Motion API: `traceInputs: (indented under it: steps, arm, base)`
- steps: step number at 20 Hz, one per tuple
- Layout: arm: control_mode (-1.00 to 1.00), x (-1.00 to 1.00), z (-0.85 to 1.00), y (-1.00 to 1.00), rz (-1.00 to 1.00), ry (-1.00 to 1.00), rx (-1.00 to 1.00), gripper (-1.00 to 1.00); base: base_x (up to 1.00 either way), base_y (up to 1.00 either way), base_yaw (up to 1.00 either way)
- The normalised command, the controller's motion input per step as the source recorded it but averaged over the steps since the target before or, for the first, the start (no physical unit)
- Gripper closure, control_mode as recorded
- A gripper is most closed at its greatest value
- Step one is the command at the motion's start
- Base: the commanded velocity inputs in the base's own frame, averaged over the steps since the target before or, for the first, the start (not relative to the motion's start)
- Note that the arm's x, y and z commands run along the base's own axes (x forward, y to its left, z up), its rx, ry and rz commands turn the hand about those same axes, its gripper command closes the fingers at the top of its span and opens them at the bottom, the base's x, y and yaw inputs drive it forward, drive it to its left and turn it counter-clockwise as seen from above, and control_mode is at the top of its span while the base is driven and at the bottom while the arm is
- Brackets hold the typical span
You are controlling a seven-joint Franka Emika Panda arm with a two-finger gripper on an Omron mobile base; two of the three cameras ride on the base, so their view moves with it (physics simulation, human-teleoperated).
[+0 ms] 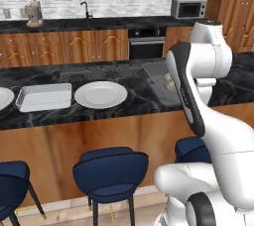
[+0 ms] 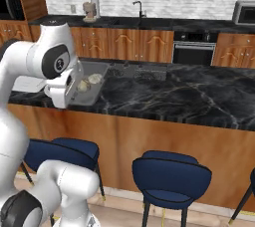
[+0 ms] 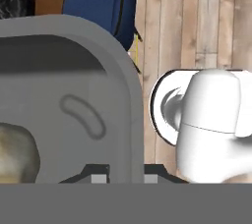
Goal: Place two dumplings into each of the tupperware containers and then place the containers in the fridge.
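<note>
From my seat, the whitish box [image 1: 43, 97] sits far off to the left of the hand on the worktop [image 1: 134, 102], beside a round plate [image 1: 100, 94]; I see no dumplings in it from here. Closer in, the grey box [image 2: 84, 85] is right at the hand [image 3: 125, 178], with two dumplings [image 2: 94, 78] lying inside it. In the hand view the two fingertips sit either side of the box's rim, nearly closed, so I judge the hand is pinched on that wall, and floorboards and a blue stool [image 3: 106, 2] show past the box's edge. I take that to mean the box is off the worktop or hanging over its edge, though the arm hides the contact in both base views and I can't be sure.

The risk I see is the thin pinch at one rim: the box could pivot or slip in the grip, tilt, and roll the dumplings out over the stools. A fast swing toward the fridge would make that worse.
</note>
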Motion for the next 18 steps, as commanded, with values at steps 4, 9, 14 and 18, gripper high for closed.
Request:
traceInputs:
  steps: [4, 9, 14, 18]
  arm:
    - [-1.0, -0.4, 0.0, -0.18, 0.0, -0.07, 0.01, 1.0]
    - [-1.0, -0.03, 0.0, -0.05, -0.01, -0.02, 0.0, 1.0]
    - [1.0, -0.05, 0.0, 0.0, 0.0, 0.0, 0.0, 1.0]
    - [1.0, 0.0, 0.0, 0.0, 0.0, 0.0, 0.0, 1.0]
  base:
    - [0.0, 0.0, 0.0]
    - [0.0, 0.0, 0.0]
    - [-0.54, 0.02, 0.06]
    - [-0.94, 0.4, 0.54]
